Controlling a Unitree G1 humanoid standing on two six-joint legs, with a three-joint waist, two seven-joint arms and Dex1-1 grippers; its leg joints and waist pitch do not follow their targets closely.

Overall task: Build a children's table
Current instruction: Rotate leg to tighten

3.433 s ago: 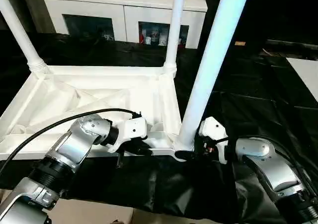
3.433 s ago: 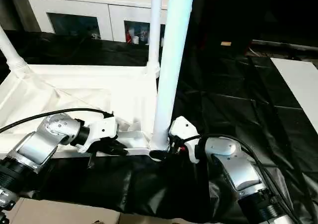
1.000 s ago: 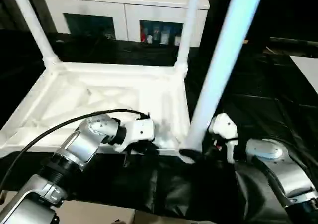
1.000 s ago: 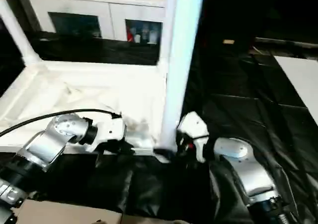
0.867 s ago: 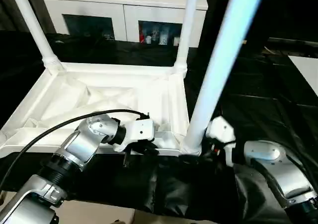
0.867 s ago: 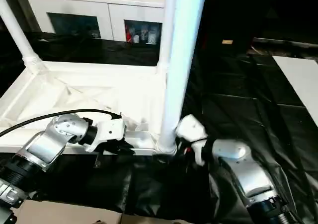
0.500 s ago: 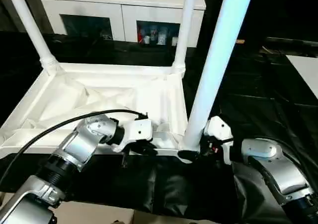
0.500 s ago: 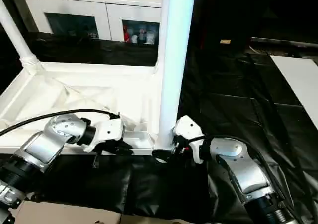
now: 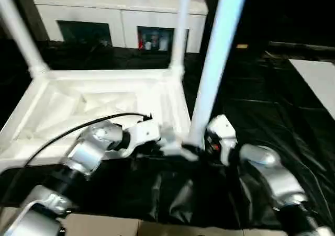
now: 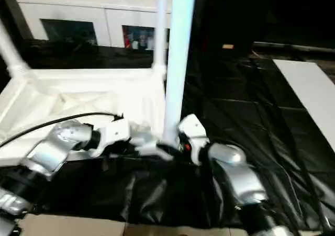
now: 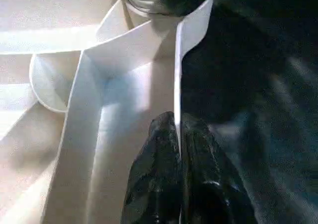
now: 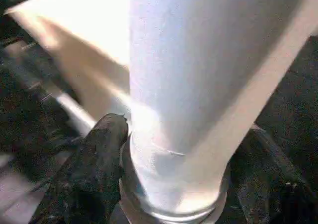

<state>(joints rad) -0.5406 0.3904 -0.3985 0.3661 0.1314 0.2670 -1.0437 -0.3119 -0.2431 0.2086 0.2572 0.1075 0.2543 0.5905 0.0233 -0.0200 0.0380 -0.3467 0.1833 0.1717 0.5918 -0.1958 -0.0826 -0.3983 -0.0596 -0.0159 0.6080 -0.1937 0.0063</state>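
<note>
The children's table lies upside down, its ribbed white top [image 9: 78,102] on a black sheet. The near right leg [image 9: 212,63] rises from the corner socket, leaning slightly right. Two more legs [image 9: 18,32] [image 9: 180,32] stand in the far corners. My left gripper [image 9: 159,142] is shut on the thin near rim [image 11: 178,75], its black fingers [image 11: 164,174] pinching it from both sides. My right gripper [image 9: 201,146] sits at the base of the near leg [image 12: 198,85]. One finger [image 12: 99,154] presses its collar and the other finger [image 12: 263,179] hugs the opposite side.
A white cabinet [image 9: 120,16] with glass doors stands behind the table. The black sheet [image 9: 251,105] covers the floor to the right, with a white panel [image 9: 314,79] at its far right edge. A black cable [image 9: 78,131] arcs over my left forearm.
My right gripper's fingers have closed in around the leg's base. The left gripper still pinches the rim. The whole view has shifted with the camera.
</note>
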